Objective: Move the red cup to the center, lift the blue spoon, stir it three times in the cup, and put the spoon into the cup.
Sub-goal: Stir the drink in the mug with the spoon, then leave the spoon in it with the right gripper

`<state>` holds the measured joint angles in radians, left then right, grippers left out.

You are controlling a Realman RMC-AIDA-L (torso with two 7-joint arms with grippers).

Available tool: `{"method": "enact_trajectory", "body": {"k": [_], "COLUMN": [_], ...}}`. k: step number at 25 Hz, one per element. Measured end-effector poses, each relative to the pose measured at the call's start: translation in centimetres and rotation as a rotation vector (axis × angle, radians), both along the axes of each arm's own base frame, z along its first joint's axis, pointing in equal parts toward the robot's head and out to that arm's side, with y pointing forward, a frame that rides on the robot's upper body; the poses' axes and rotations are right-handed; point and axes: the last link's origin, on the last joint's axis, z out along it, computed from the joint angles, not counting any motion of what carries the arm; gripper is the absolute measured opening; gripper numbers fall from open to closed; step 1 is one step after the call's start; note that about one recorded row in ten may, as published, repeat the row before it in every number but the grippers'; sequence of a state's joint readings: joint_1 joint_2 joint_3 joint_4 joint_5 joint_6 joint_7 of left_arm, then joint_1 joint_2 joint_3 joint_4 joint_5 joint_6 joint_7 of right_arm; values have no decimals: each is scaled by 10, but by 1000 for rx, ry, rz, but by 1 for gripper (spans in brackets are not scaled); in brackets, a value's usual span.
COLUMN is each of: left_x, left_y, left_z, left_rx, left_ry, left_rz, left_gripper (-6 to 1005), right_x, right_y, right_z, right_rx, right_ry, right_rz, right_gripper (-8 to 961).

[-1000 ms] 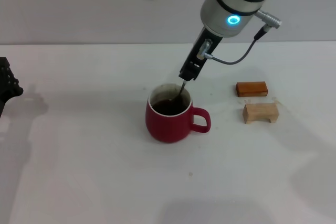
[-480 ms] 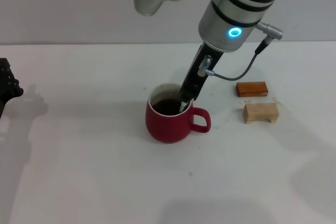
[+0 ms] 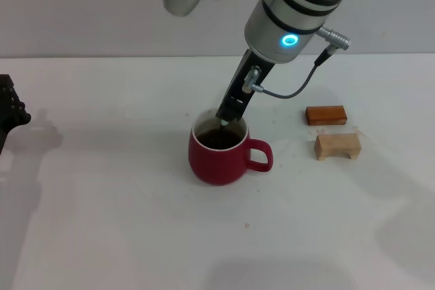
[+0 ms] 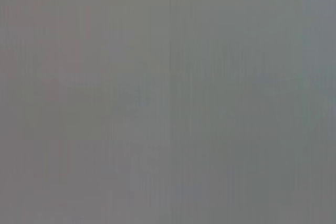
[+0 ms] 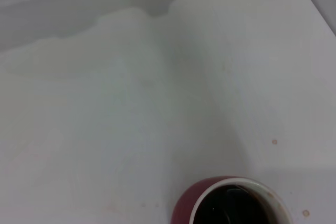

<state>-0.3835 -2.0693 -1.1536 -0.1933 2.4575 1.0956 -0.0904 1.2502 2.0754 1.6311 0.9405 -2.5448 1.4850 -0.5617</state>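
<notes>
right gripper (image 3: 229,115) hanging directly over red cup (image 3: 219,155) at table centre, fingers clamping blue spoon (image 3: 223,123), shaft running steeply down into liquid. left gripper (image 3: 9,110) parked far left, finger state unclear.

The squat dark-red ceramic mug (image 3: 219,155) is glossy. The white worktop (image 3: 122,222) is smooth and matt. The pale wooden block (image 3: 337,146) looks unvarnished, the orange-brown block (image 3: 326,115) slightly shiny.

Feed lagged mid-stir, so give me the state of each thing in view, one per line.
red cup: upright, dark liquid inside.
blue spoon: tip over the liquid, handle hidden.
right gripper: over the cup's mouth.
left gripper: parked at the table's left edge.
orange-brown block: flat.
light wooden block: flat.
</notes>
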Motion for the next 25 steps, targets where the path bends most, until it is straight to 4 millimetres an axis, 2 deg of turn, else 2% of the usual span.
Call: {"method": "enact_trajectory", "body": {"k": [17,25], "left_x": [0,0], "left_y": [1,1], "left_z": [0,0], "left_rx": [1,2], "left_ry": [-1,-1], "left_rz": [-1,-1], "left_gripper": [2,2], "right_x": [-1,-2], "right_y": [1,-1], "right_z": [0,-2], "right_rx": [26,27], "right_ry": [-9,-12], "right_rz": [-11,13], "right_gripper": [153,327]}}
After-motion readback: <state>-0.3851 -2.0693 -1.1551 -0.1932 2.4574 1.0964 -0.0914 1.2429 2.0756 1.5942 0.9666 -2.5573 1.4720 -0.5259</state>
